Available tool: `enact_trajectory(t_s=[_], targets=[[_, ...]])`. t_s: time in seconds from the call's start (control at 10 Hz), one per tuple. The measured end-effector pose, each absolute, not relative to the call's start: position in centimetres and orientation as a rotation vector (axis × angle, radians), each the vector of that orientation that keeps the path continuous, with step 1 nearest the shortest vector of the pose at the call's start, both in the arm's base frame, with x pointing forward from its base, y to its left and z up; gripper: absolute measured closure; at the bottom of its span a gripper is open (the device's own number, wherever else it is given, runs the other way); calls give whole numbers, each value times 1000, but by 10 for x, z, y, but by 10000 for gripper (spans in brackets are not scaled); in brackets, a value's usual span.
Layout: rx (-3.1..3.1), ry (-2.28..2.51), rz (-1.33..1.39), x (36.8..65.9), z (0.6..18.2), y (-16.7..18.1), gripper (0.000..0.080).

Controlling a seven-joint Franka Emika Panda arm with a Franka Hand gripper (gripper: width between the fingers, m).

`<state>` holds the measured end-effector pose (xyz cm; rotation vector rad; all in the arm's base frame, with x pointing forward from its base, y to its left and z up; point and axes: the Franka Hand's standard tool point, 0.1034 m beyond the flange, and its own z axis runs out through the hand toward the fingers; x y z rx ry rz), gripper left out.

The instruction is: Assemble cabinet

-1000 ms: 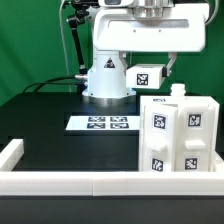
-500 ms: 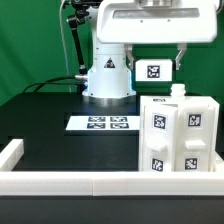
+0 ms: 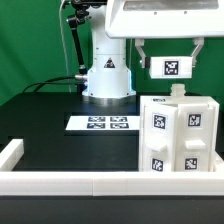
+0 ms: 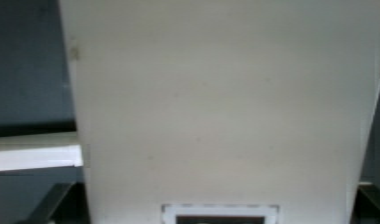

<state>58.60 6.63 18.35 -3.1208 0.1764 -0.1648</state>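
Observation:
The white cabinet body [image 3: 180, 135] stands at the exterior view's right, with several tags on its front and a small white knob [image 3: 178, 92] on its top. My gripper [image 3: 170, 55] is above it, shut on a white panel [image 3: 170, 66] whose tag faces the camera. The panel hangs a little above the body's top and does not touch it. In the wrist view the panel [image 4: 222, 100] fills most of the picture, with the edge of its tag [image 4: 222, 213] showing at the jaws. The dark fingers [image 4: 54, 200] sit at the panel's sides.
The marker board [image 3: 102, 124] lies flat on the black table in front of the robot base [image 3: 108, 75]. A low white border rail [image 3: 60, 180] runs along the table's near edge and the exterior view's left corner. A green backdrop stands behind.
My gripper has carried the tagged panel toward the exterior view's right, from beside the robot base to above the cabinet body. The cabinet body has not moved.

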Motion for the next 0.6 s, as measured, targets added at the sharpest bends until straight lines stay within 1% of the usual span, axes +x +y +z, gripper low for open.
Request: enact_trajectory(t_s=[0.2, 0.4, 0.6], targets=[[-3121, 175, -163, 586, 183, 67, 240], [-3121, 155, -149, 588, 178, 78, 240], [-3123, 148, -146, 593, 174, 80, 240]])
